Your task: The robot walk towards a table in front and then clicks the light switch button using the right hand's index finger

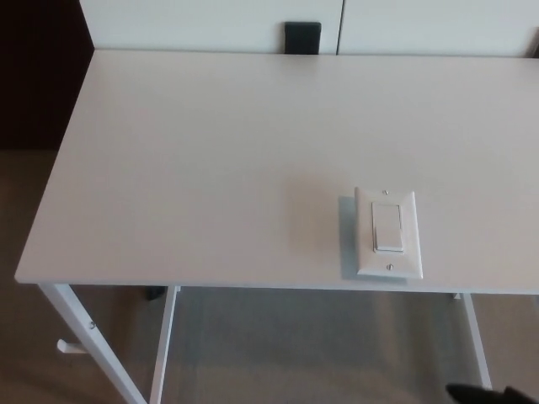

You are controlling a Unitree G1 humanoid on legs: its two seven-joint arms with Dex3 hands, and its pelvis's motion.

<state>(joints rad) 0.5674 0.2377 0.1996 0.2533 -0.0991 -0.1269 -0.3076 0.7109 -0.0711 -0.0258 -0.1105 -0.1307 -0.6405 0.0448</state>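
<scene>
Bare white table (210, 160) all round, light switch (388, 233) alone near front edge, open approach from front and sides, black block (302, 38) beyond far edge
</scene>
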